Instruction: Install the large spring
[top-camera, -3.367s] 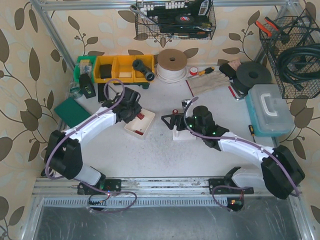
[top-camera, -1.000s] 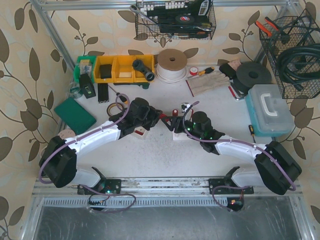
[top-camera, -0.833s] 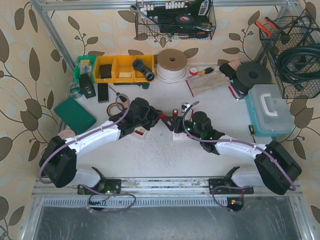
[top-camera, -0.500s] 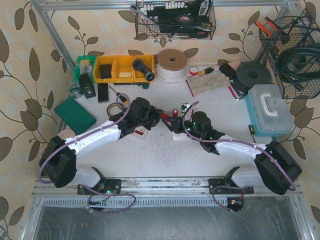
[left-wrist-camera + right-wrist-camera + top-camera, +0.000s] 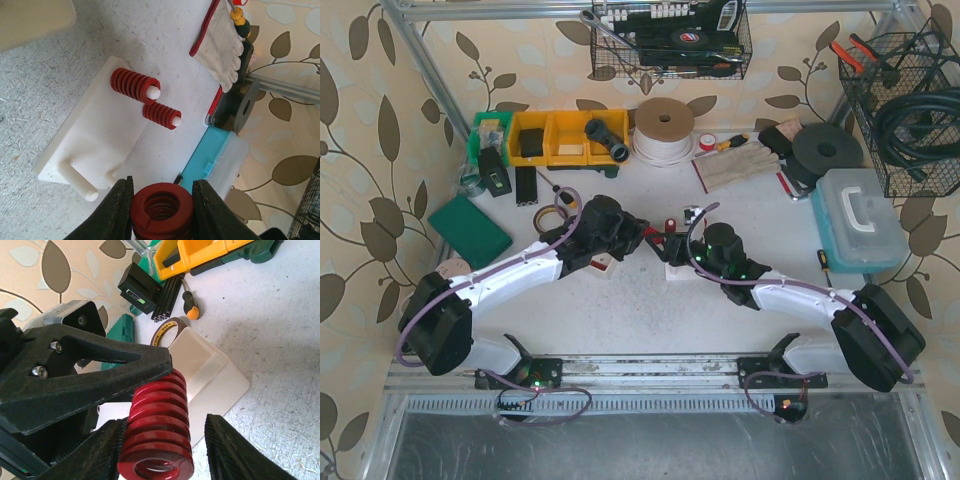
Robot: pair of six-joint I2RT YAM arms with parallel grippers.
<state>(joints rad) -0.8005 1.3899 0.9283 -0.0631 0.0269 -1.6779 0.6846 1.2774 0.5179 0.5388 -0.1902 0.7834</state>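
Observation:
The large spring [image 5: 161, 210] is red, and my left gripper [image 5: 162, 182] is shut on it, its open end facing the camera. In the right wrist view the same large spring [image 5: 159, 430] hangs between my right gripper's [image 5: 165, 422] jaws. One finger lies against the coils and the other stands apart, so this gripper is open. Overhead, both grippers meet at the large spring [image 5: 657, 240] above the white peg base [image 5: 677, 268]. The peg base [image 5: 95, 145] carries two smaller red springs [image 5: 132, 84] on pegs, and two bare pegs [image 5: 82, 182].
A white tray [image 5: 602, 262] lies under the left arm. Behind are yellow bins [image 5: 565, 135], a cord spool [image 5: 665, 128] and work gloves [image 5: 735, 165]. A turquoise box [image 5: 855, 220] stands right, a green pad [image 5: 470, 228] and a tape ring [image 5: 548, 215] left.
The left arm has swung right from the tray with the spring to meet the right gripper. Over the last second the right jaws have narrowed around the spring.

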